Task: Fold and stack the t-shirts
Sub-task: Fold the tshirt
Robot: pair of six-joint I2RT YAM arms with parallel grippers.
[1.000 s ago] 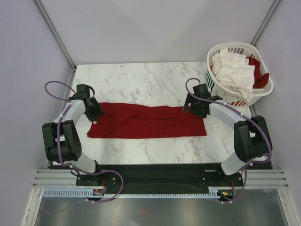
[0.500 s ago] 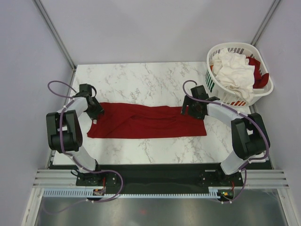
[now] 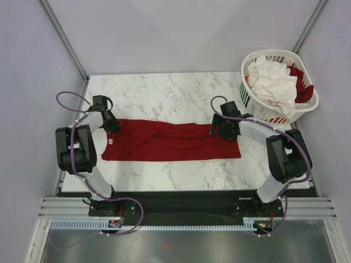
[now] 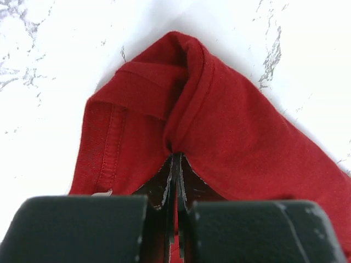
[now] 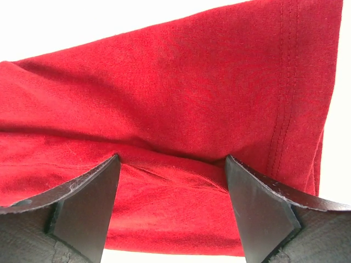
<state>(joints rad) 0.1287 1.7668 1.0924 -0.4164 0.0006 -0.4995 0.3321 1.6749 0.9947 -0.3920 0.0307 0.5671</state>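
With the dark red t-shirt (image 3: 173,141) stretched across the worktop (image 3: 164,93), the left pincer (image 4: 175,164) is clamping its far left corner while the right pincer (image 5: 171,161), jaws apart, is straddling a fold in its right part, probably needing to close before folding.

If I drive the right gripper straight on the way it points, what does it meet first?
The dark red t-shirt: the right gripper is open and aimed at a fold of it, very close, though contact is unclear.
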